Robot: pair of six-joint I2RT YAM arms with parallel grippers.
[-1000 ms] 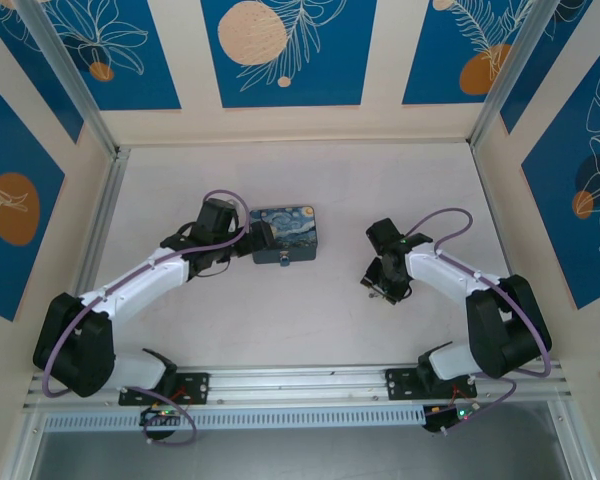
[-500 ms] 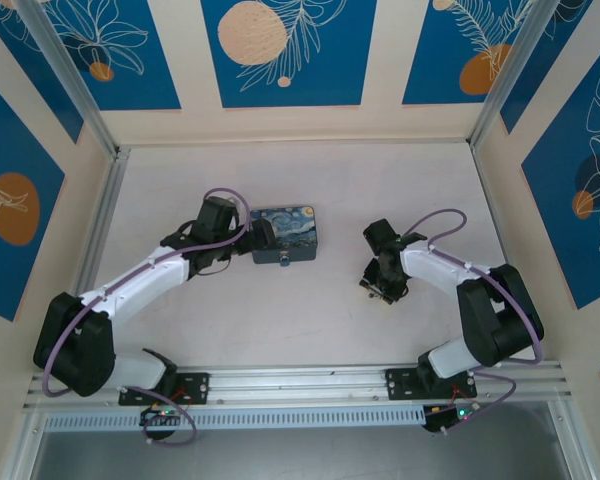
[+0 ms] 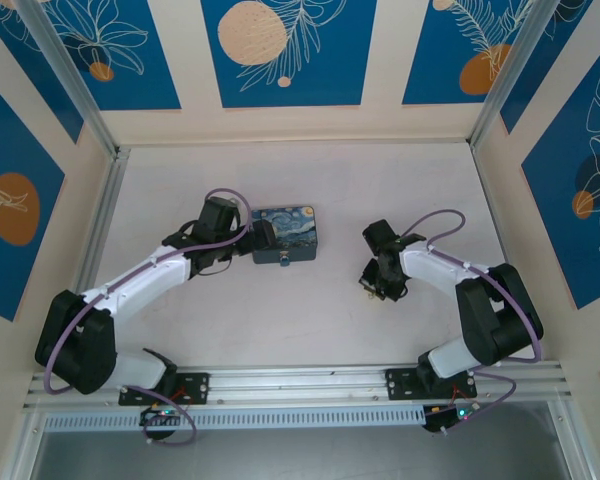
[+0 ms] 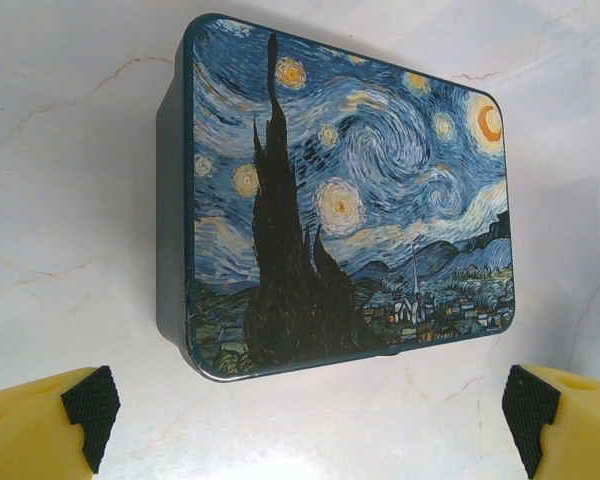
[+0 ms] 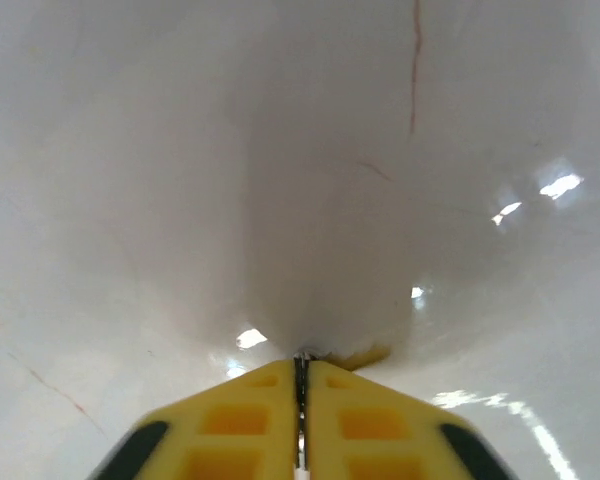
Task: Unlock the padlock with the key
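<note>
1. The table (image 3: pixel 310 320) is white marbled stone, walled in by cream panels with blue floral prints.
2. My left arm reaches diagonally forward from its base, and the left gripper (image 3: pixel 264 238) sits just beside the left end of the starry-night box (image 3: pixel 290 230).
3. In the left wrist view its yellow fingers (image 4: pixel 50 425) are spread wide with nothing between them.
4. My right arm folds back on itself, with the right gripper (image 3: pixel 372 288) pointing down at the table, well apart from the box.
5. The right gripper's pads (image 5: pixel 250 395) are pressed together; a thin silvery sliver shows in the seam, and I cannot tell whether it is the key.
6. The box lid is closed, hiding its contents.
7. The padlock (image 3: pixel 283 262) shows as a small teal speck at the box's near side.
</note>
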